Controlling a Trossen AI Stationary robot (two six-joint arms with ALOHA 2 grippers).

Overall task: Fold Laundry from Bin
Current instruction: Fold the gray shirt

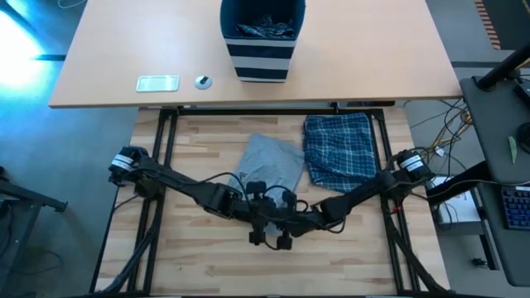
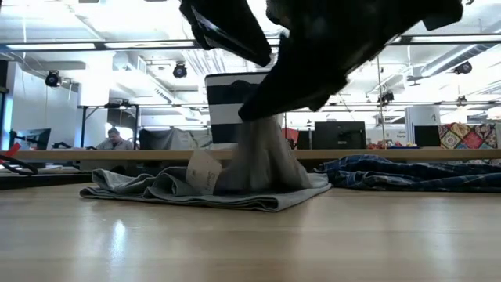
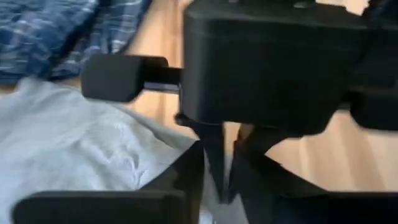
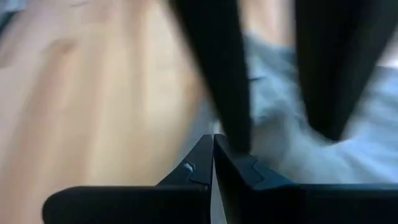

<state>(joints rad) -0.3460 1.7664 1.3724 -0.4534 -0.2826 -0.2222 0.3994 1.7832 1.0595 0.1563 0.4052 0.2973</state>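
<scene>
Fingers of the right gripper point(image 4: 212, 163) are pressed fully together, their tips meeting at the near edge of the grey T-shirt point(image 1: 272, 160); whether a fold of cloth is caught between them I cannot tell. The left gripper point(image 3: 219, 177) stands just beside it, its fingers point(image 3: 189, 171) parted only a crack, with pale cloth showing in the gap, though a firm hold cannot be made out. Both grippers meet over the middle of the wooden table point(image 1: 207, 257), well back from its front edge. From table height, the T-shirt is drawn up into a peak beneath the dark arms, and a small white label point(image 2: 204, 174) hangs from it, its print too small to read. Plaid laundry point(image 1: 338, 150) lies flat just right of the T-shirt. The bin point(image 1: 260, 37) sits at the near edge of the desk beyond, more cloth inside.
</scene>
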